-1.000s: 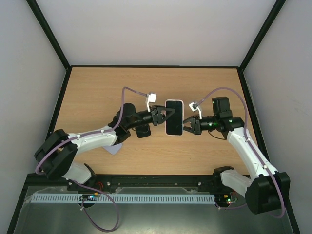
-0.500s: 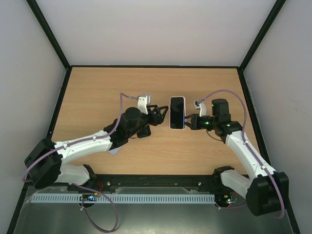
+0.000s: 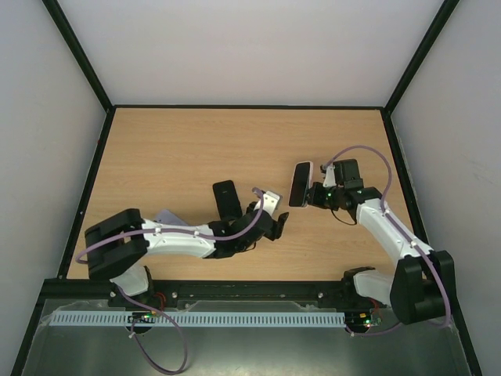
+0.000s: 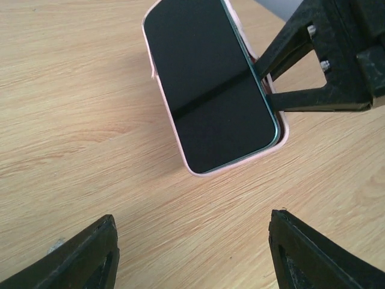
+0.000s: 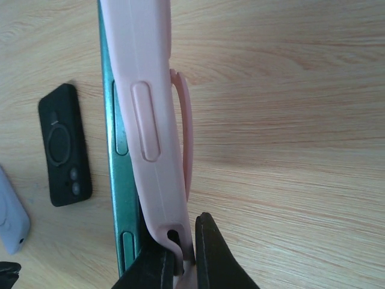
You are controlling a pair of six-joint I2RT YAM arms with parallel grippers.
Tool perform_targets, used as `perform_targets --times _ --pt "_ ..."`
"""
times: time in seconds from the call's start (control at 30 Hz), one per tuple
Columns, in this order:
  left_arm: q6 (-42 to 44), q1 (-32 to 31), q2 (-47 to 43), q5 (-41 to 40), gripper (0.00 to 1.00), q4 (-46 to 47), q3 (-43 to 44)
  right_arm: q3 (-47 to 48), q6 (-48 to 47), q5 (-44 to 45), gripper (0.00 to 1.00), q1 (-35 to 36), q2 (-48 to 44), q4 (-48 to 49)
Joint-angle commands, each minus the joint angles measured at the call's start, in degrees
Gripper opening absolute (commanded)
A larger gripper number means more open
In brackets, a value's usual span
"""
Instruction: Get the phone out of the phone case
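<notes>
One phone [image 4: 210, 102] with a dark screen sits in a pink case [image 5: 147, 120], held up off the table by your right gripper, right of the table's middle. Your right gripper [image 5: 183, 250] is pinched nearly closed on the case's wall near one end. Your left gripper [image 4: 192, 223] hangs just short of the phone, spread wide and holding nothing.

The teal side of the phone shows beside the pink wall, so that edge looks like your best purchase. Bring the left gripper in square to it and close on the phone's frame only, not on the pink lip. Keep the right pinch firm and peel the case away slowly. Stay low over the table, since a slip would drop the phone.

No brand, label or writing can be read on the phone or the pink case. The same goes for the spare black case [image 3: 228, 198] and pale lavender case [image 5: 11, 226] lying well apart to the left.
</notes>
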Motion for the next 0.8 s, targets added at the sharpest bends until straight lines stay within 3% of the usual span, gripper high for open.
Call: perform_targets --times 0.0,0.4,0.77 --pt "4.0 -1.6 3.3 -5.0 0.69 -0.6 4.0 3.2 0.1 1.8 0.02 -0.2 2.7 -1.8" --pt "15.0 -2.4 11.8 -6.4 0.70 3.0 9.2 5.9 -0.6 0.1 0.02 -0.2 10.9 -5.8" --pt "19.6 -3.1 18.8 -8.9 0.68 1.4 13.8 6.4 -1.5 -1.3 0.02 -0.2 17.4 -6.4"
